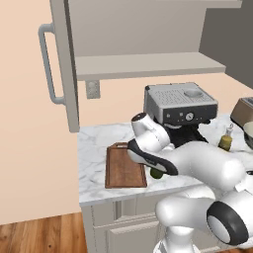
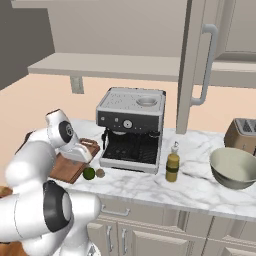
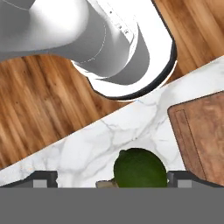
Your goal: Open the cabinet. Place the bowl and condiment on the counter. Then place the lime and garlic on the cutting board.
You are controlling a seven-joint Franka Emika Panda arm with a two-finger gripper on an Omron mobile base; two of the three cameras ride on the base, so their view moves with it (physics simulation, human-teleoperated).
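Observation:
The cabinet stands open, its shelf bare. On the counter sit the bowl and the yellow-olive condiment, to the right of the coffee machine. The lime and the garlic lie side by side on the marble, just off the cutting board. My gripper hangs open right above the lime, one fingertip on each side of it and apart from it. In the left base view the gripper partly hides the lime.
A silver coffee machine stands behind the lime and garlic. A toaster sits at the far right behind the bowl. The open cabinet door hangs above the counter. The counter's front edge drops to a wooden floor.

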